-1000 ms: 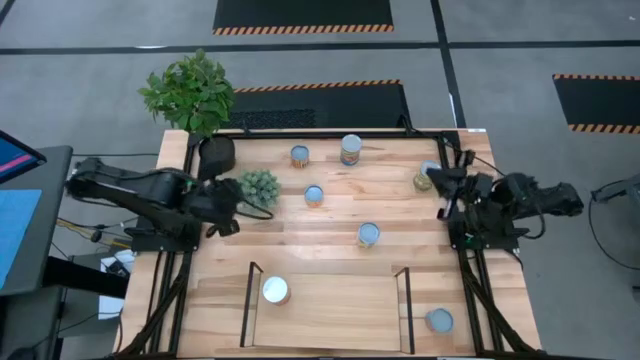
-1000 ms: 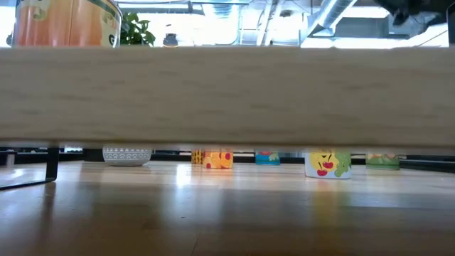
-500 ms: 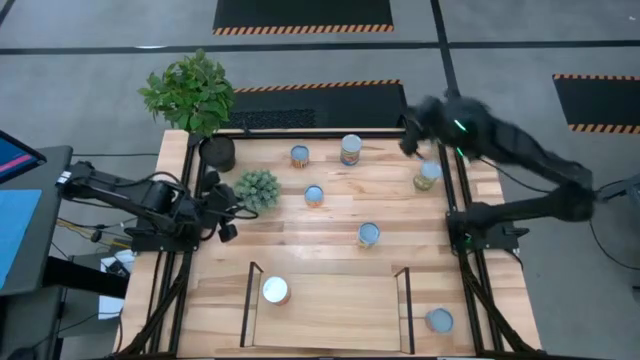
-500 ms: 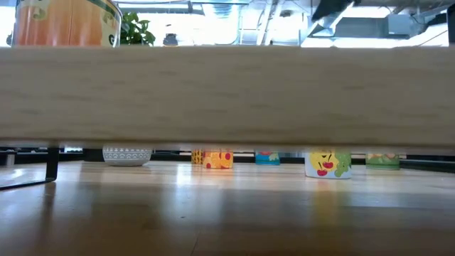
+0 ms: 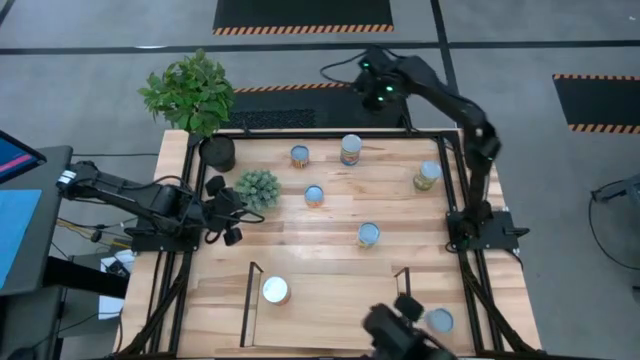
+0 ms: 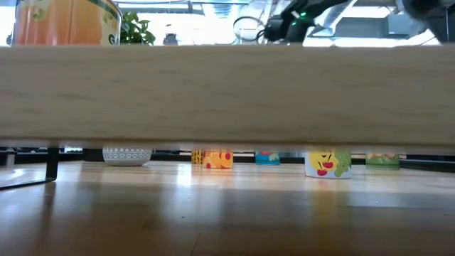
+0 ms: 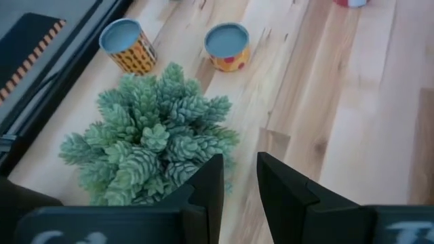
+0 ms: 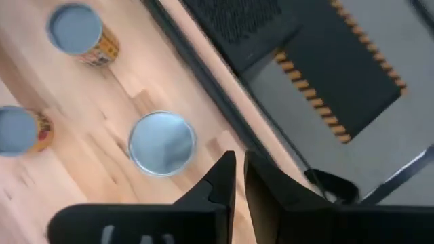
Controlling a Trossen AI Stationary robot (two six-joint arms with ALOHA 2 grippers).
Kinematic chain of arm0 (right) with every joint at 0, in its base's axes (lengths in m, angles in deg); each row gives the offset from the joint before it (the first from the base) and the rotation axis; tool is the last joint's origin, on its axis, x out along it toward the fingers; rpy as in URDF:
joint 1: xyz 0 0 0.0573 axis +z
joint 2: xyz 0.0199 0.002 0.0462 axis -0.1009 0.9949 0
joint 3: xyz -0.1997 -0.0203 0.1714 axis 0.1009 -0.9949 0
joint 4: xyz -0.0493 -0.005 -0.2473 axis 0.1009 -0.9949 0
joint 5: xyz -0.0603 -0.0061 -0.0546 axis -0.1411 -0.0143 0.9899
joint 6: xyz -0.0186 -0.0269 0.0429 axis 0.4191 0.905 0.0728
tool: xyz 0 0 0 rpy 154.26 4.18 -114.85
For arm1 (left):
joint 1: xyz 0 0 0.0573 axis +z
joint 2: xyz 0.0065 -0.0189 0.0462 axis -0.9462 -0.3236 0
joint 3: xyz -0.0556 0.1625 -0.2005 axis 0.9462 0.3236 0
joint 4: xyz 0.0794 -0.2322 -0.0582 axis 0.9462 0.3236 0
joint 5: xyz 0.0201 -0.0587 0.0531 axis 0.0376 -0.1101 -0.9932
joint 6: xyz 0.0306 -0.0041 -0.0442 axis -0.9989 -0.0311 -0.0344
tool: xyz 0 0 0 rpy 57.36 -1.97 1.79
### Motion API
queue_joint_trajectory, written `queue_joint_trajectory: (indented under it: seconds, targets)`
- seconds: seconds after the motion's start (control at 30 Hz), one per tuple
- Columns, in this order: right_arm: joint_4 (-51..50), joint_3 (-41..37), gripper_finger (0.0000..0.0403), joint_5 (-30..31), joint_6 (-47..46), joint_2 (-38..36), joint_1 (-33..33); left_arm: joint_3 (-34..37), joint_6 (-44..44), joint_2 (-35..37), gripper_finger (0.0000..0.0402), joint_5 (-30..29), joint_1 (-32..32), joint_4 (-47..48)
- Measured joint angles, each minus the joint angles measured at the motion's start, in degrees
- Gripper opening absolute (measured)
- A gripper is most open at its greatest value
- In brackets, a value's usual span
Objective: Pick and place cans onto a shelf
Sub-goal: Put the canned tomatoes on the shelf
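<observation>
Several cans stand on the tabletop: two near the far edge (image 5: 300,156) (image 5: 350,150), one mid-table (image 5: 314,196), another (image 5: 368,235), one by the right rail (image 5: 427,176) and one at the near right (image 5: 438,320). A white-topped can (image 5: 275,290) stands on the shelf (image 5: 330,305). My right gripper (image 5: 375,90) (image 8: 239,166) hangs slightly open, high over the table's far edge, with a silvery-topped can (image 8: 163,142) below and beside it. My left gripper (image 5: 228,212) (image 7: 240,169) waits at the left edge beside a small green succulent (image 7: 149,142), its fingers a little apart and holding nothing.
A leafy plant in a black pot (image 5: 195,95) stands at the far left corner. Black rails (image 5: 460,190) frame the table. A dark blurred shape (image 5: 400,328) shows at the near edge. In the low view the shelf's board edge (image 6: 227,92) runs above the tabletop.
My right arm has unfolded from over its base at the table's right edge. It has swung out toward the far edge, and its gripper has tipped from about level to pointing steeply down. My left gripper has sunk a little beside the succulent. The cans have not moved.
</observation>
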Motion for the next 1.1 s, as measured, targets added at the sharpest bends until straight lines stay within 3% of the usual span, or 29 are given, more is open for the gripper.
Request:
queue_joint_trajectory:
  seconds: [0.13, 0.37, 0.67, 0.9, 1.1]
  targets:
    - [-1.30, 7.42, 0.0059, -0.02, -0.19, 6.77, 2.96, 0.02, 0.26, -0.04, 0.0080, 0.44, 0.01, -0.01]
    - [-4.32, 10.07, 0.0059, -0.34, -2.95, 14.31, 7.02, 0.02, 0.57, -0.08, 0.0080, 0.44, 0.00, 0.01]
    - [-6.17, 10.17, 0.0059, -0.09, -12.24, 15.64, 7.22, 0.02, 0.68, -0.08, 0.0080, 0.44, -0.01, 0.54]
    - [-6.32, 10.17, 0.0061, -0.32, -19.35, 15.75, 6.68, 0.01, 4.50, -0.08, 0.0080, 0.44, 0.00, 6.51]
    - [-5.22, 10.22, 0.0098, -1.46, -22.55, 17.57, 7.45, 0.02, 8.08, -0.08, 0.0080, 0.43, -0.01, 11.11]
